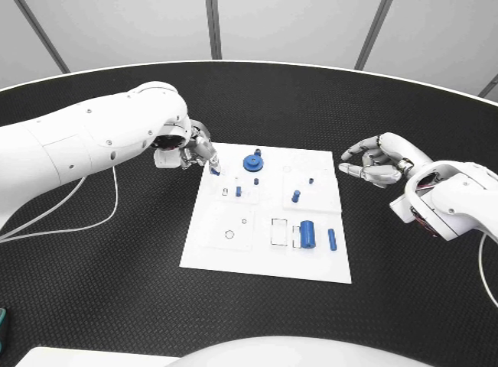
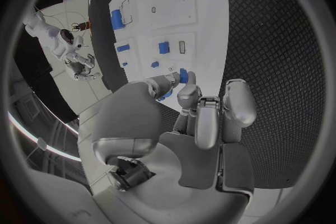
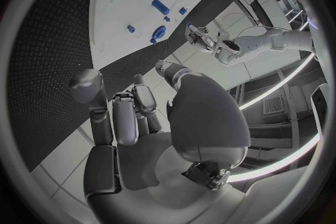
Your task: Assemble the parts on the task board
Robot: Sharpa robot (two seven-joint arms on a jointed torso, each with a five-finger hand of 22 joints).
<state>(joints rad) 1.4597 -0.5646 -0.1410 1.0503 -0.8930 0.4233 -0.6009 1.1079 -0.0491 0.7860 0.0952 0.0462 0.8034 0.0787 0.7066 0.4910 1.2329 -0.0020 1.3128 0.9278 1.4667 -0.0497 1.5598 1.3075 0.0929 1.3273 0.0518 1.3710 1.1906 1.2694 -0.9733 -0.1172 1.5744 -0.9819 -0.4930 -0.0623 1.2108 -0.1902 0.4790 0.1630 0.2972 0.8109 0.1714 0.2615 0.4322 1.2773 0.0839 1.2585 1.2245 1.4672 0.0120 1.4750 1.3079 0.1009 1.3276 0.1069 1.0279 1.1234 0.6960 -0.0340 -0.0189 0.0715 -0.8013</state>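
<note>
**Both hands at the task board's far corners**

The white task board [image 1: 268,256] lies on the black table [image 1: 94,298]. The left hand [image 1: 185,155] sits at the board's far left corner, pinching a small blue part [image 2: 183,75] between its fingertips over that corner. The right hand [image 1: 375,162] hovers off the board's far right corner, above the table, fingers curled inward with nothing in them. On the board: a round blue part [image 1: 253,162] near the far edge, just beside the left hand; a large blue cylinder [image 1: 307,234] and a slimmer blue rod [image 1: 331,239] side by side near the near right corner.
</note>
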